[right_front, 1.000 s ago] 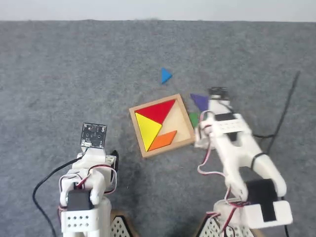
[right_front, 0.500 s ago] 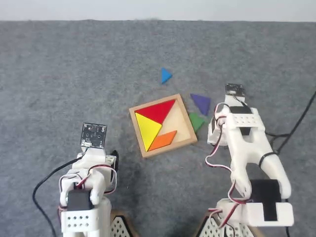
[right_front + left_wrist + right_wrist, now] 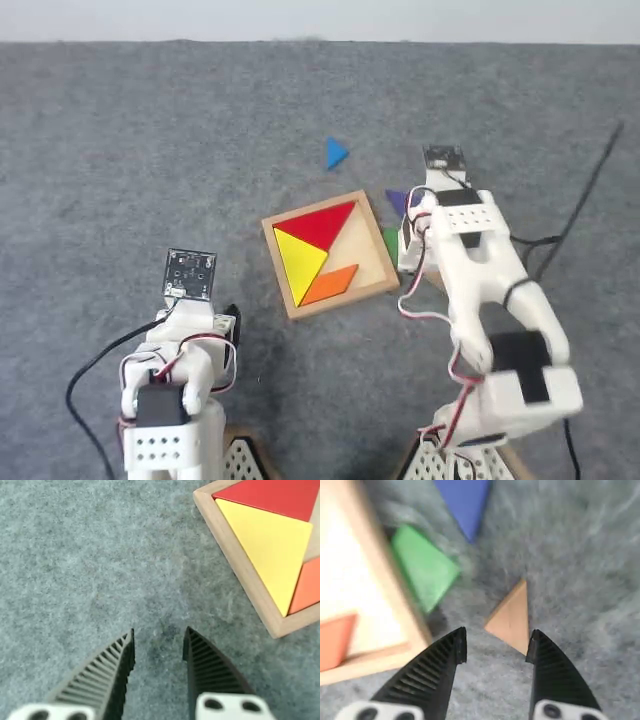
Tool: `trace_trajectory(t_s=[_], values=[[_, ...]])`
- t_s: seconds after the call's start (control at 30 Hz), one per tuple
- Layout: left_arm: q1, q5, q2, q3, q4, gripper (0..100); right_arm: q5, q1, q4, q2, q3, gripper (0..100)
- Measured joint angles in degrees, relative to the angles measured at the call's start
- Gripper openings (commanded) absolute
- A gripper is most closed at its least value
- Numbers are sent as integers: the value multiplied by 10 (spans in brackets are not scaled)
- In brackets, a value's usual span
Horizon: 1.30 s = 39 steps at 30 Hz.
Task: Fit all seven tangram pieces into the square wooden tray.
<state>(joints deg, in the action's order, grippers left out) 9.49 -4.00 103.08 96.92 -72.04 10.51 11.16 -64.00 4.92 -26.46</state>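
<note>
Fingers (image 3: 435, 665) of my right gripper (image 3: 497, 635) gape empty over the tan triangle (image 3: 512, 617) right of the tray (image 3: 380, 662); pinching off-centre could flick it.

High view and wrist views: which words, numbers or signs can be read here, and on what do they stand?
No text can be read. The wooden tray and tangram pieces carry no print; marks on the circuit board on the left arm are too small to read.
</note>
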Motion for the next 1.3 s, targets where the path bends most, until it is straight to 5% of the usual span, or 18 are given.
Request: trace_trajectory(t_s=[1.3], values=[[0,0,0,0,0,153,11,-21,36,62,15,162]])
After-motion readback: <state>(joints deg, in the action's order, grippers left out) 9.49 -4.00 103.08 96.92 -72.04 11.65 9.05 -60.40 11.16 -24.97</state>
